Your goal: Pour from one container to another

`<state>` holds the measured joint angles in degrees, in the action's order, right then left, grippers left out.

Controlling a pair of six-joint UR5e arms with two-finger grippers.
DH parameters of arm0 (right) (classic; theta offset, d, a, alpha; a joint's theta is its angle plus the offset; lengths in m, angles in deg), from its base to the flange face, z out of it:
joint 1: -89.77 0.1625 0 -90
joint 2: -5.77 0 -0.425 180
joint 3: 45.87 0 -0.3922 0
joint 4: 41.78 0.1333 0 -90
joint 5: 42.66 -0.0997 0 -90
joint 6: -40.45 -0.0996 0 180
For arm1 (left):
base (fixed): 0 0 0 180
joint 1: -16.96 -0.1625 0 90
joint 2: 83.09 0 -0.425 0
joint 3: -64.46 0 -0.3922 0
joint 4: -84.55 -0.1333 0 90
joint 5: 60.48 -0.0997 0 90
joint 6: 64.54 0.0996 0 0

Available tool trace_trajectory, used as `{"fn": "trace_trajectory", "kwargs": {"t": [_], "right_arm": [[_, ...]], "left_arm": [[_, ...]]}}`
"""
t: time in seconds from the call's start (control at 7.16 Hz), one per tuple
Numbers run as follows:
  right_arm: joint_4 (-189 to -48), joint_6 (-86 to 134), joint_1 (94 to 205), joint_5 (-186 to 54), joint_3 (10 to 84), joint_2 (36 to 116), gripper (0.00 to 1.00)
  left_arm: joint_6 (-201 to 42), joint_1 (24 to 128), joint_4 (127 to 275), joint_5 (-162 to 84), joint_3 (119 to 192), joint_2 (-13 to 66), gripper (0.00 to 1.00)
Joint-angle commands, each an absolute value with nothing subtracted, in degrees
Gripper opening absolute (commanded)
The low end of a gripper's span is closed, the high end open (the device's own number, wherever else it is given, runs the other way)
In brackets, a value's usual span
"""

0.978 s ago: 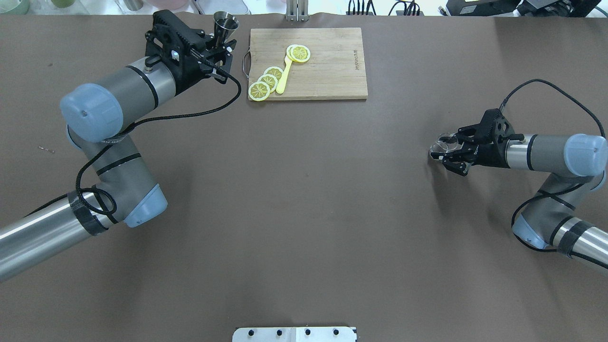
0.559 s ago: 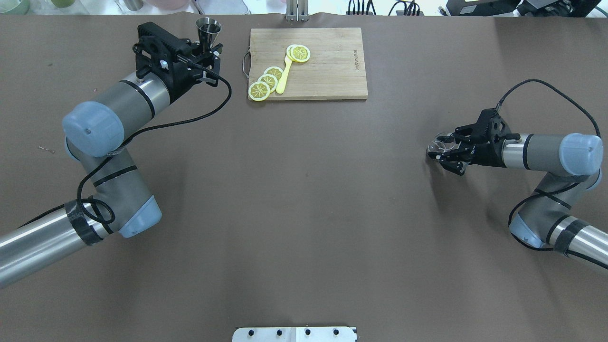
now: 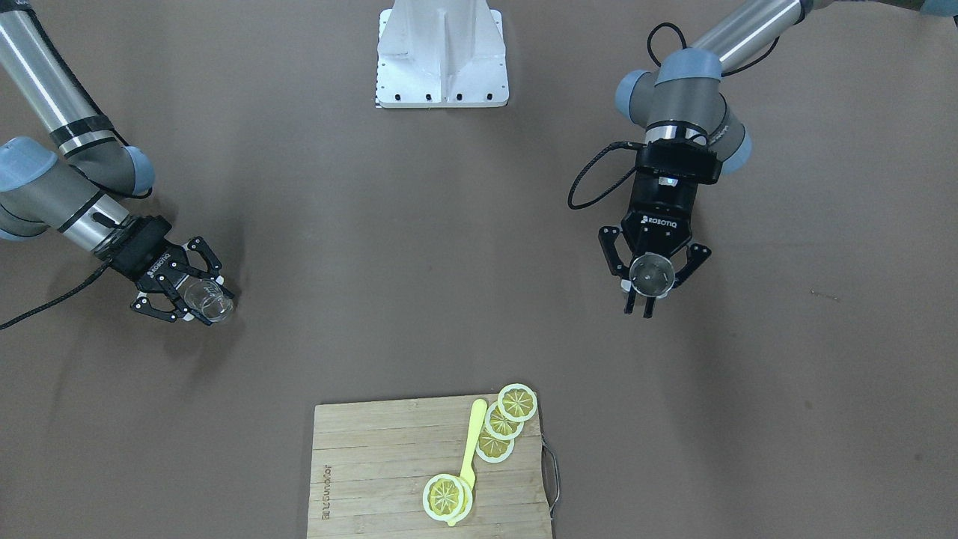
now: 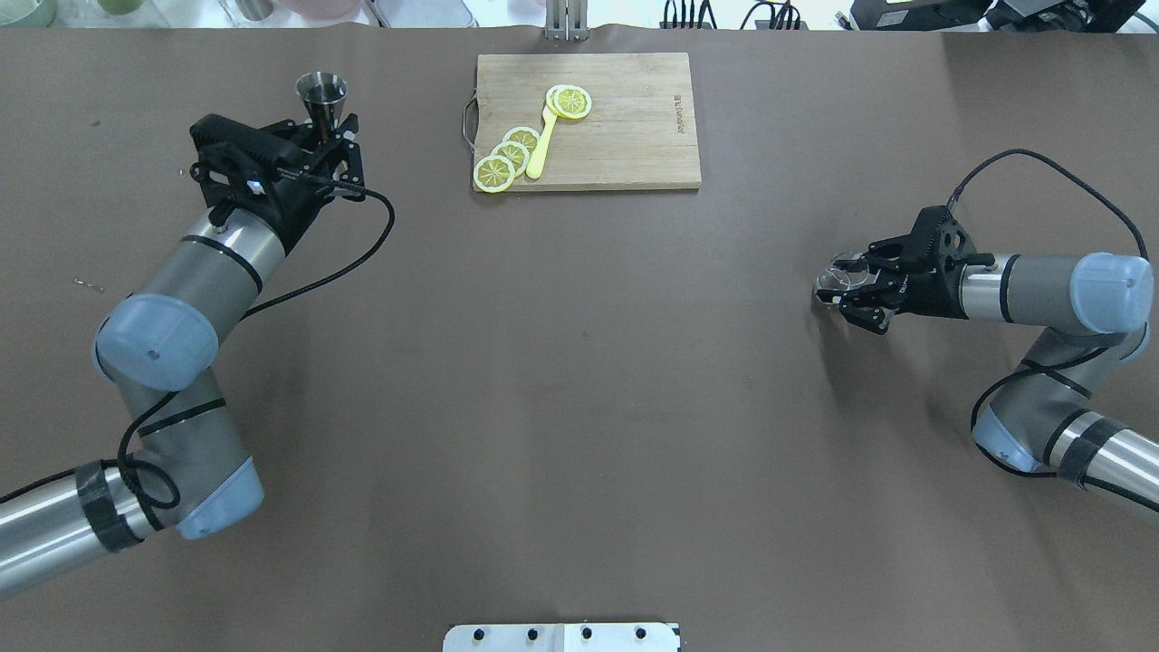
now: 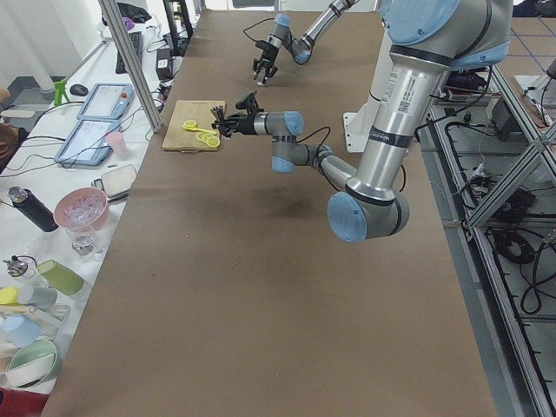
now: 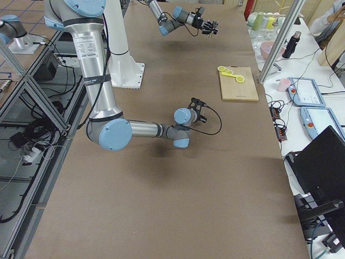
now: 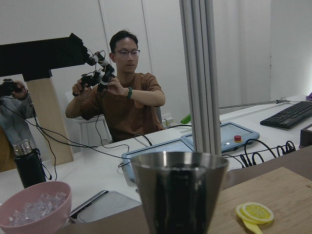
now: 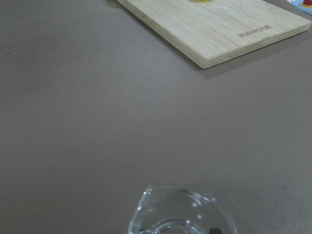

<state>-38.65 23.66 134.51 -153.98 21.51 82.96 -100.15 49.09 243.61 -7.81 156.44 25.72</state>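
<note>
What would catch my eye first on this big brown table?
Two arms each grip a vessel: the left gripper holds a metal cup at the table's left, the right gripper a clear glass far to the right. At the table's far edge lies a wooden board with yellow lemon slices.
</note>
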Motion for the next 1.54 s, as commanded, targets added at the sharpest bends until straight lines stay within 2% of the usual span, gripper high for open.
{"fn": "trace_trajectory", "kwargs": {"t": [0.0,0.14,0.7,0.84,0.98,1.12,1.4], "right_arm": [[-37.3,23.66,134.77,-154.28,21.63,84.08,0.0],[-36.25,23.66,134.86,-154.54,21.63,85.13,0.0],[-34.3,23.66,135.21,-155.07,21.28,86.28,0.01],[-34.3,23.49,135.3,-154.98,21.28,86.2,0.39],[-34.3,23.49,135.3,-154.9,21.28,86.19,0.63],[-34.3,23.49,135.3,-154.81,21.28,86.11,1.0],[-34.3,22.79,135.3,-154.81,21.36,86.02,1.0]], "left_arm": [[-105.74,44.41,242.85,-15.96,159.29,22.12,0.0],[-108.11,41.33,239.89,-22.44,159.38,21.86,0.0],[-127.0,39.55,225.84,-34.8,160.6,19.92,0.0],[-130.95,39.46,220.23,-37.42,160.78,19.49,0.0],[-138.82,38.24,212.08,-41.19,161.92,18.18,0.0],[-146.99,37.62,204.69,-42.53,163.75,16.6,0.0],[-154.33,36.47,197.62,-44.73,164.3,15.36,0.0]]}}
